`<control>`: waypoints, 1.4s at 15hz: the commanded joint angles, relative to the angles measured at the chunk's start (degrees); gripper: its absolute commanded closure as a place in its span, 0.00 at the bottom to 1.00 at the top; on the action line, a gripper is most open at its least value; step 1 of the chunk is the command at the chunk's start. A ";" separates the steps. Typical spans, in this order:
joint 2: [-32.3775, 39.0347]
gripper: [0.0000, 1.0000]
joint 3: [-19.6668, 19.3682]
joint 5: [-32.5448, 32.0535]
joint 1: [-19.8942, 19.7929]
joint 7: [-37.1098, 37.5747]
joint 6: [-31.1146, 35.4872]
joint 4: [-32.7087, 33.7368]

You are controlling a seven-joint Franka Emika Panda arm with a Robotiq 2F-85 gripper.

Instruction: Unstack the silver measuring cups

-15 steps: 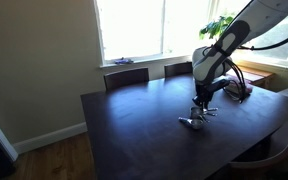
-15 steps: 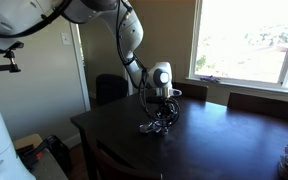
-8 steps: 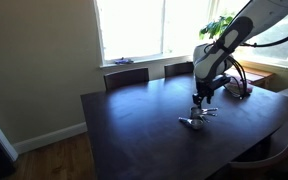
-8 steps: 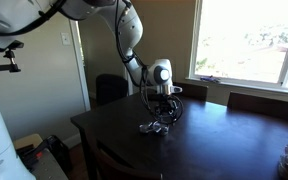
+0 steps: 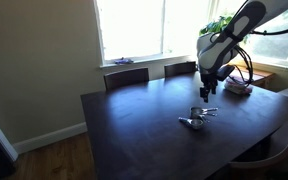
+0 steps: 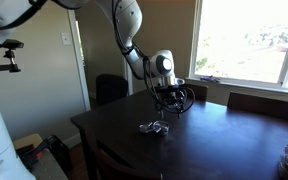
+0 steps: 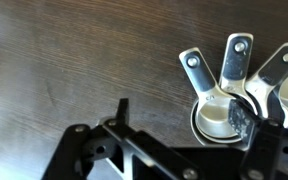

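While the gripper (image 5: 205, 94) is held above the dark table (image 5: 134, 130) with its fingers spread and empty, the silver measuring cups (image 7: 224, 105) are seen lying fanned beneath it. Since the bowls are nested, all could be dragged along if one handle is pinched. Three handles are counted in the wrist view, and more may be hidden.

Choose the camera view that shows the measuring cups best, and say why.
The wrist view. The cups sit close up on the right, with three fanned handles and overlapping bowls clear, though the frame edge cuts one off. In both exterior views the cups are small on the table, though separate bowls and handles can be made out in exterior view 1.
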 commanded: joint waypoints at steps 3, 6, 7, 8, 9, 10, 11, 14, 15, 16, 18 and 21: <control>-0.50 0.00 1.30 -5.37 -1.55 -7.22 -6.74 0.23; 1.64 0.00 1.12 -8.44 -0.88 -7.95 -8.65 1.25; 2.44 0.00 1.16 -9.41 -0.67 -7.92 -9.30 1.63; 3.09 0.00 1.42 -10.04 -0.70 -8.37 -9.72 1.95; 3.89 0.00 1.58 -10.76 -0.68 -8.58 -9.53 2.22; 4.57 0.00 1.73 -11.20 -0.65 -8.66 -9.43 2.60; 5.35 0.00 1.94 -11.44 -0.68 -8.87 -9.35 3.03; 7.34 0.00 2.61 -12.07 -0.87 -10.05 -8.06 4.38; 7.97 0.00 2.71 -12.17 -0.80 -10.32 -8.08 4.96; 8.45 0.00 2.76 -12.32 -0.68 -10.30 -7.87 5.39; 9.32 0.00 3.07 -12.25 -0.67 -10.56 -7.67 6.29; 10.11 0.32 3.36 -12.18 -0.60 -10.94 -7.15 7.13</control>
